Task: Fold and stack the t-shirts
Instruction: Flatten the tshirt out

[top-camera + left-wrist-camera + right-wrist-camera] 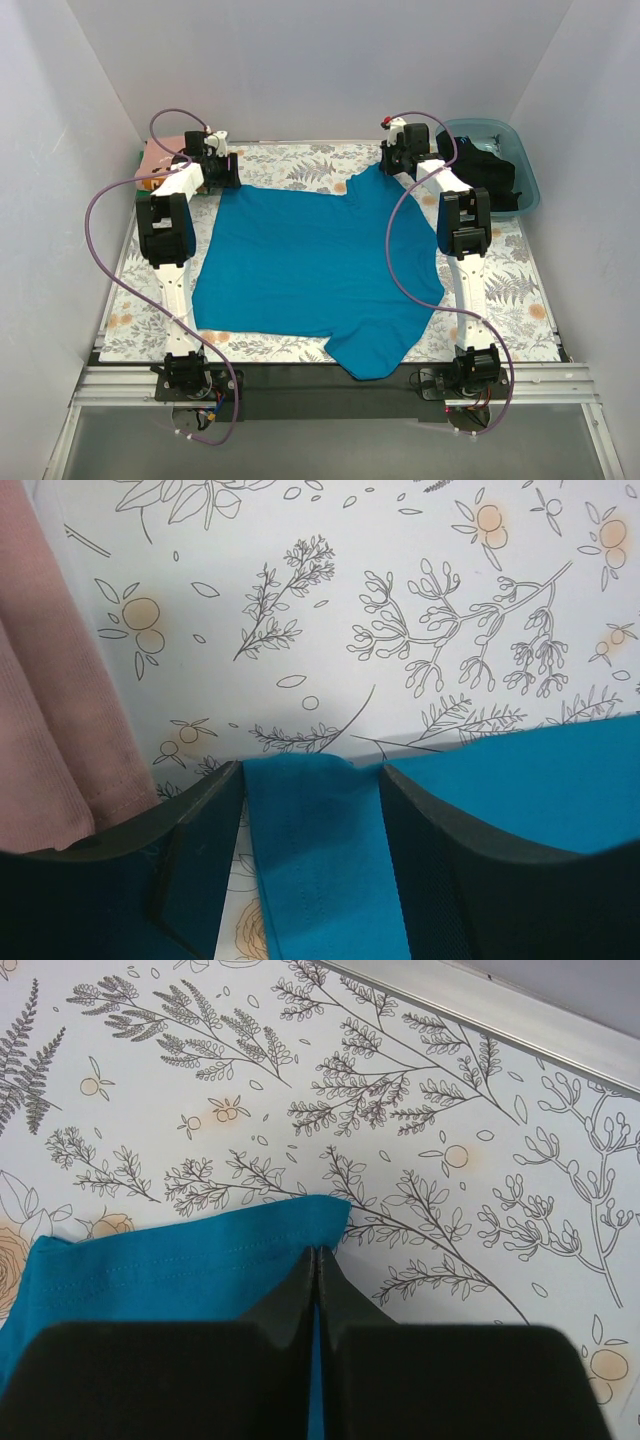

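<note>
White walls stand around a table with a floral covering (300,165). In the middle of it the teal-blue t-shirt (310,260) lies spread out and mostly flat, and one part of it hangs over the near edge of the table between the two arm bases.

The left gripper (222,172) is at the far left corner of this shirt. In the left wrist view its fingers (200,820) are wide apart, with a strip of the teal cloth lying flat between them.

The right gripper (392,160) is at the far right corner of the shirt. In the right wrist view its jaws are pressed together and pinch the hem.

A pink t-shirt (160,155) lies at the far left corner of the table, just beside the left gripper. A black t-shirt (485,170) lies in the blue tub (528,185) at the far right.
</note>
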Robot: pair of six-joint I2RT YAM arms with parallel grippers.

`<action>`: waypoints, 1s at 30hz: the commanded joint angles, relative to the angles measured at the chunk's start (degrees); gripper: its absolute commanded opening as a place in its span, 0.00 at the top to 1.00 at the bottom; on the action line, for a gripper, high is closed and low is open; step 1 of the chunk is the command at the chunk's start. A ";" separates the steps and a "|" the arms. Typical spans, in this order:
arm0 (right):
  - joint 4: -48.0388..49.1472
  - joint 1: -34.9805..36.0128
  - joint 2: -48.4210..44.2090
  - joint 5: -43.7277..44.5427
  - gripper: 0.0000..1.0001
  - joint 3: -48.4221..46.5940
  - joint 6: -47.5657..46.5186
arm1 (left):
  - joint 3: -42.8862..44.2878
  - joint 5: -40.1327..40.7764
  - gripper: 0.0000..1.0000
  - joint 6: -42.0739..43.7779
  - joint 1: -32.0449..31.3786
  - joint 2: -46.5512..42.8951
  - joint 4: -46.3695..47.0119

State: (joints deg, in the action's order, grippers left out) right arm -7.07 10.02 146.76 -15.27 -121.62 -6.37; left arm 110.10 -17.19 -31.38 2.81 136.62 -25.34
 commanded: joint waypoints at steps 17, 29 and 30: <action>3.82 -0.18 -9.29 -1.25 0.99 0.95 -3.65 | 0.11 4.80 1.00 -0.35 -0.26 -2.23 1.61; 3.73 -0.62 -20.36 -3.28 0.99 10.08 -4.61 | -7.09 2.07 0.98 2.80 0.97 -7.68 6.80; 3.73 -0.62 -20.46 -3.10 0.99 10.61 -5.14 | -6.75 2.07 0.92 3.25 0.97 -6.99 5.93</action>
State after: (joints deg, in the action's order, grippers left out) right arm -5.54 9.72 129.32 -17.41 -112.66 -9.74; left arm 103.92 -14.28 -30.48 3.29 133.82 -19.88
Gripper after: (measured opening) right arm 0.020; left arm 0.030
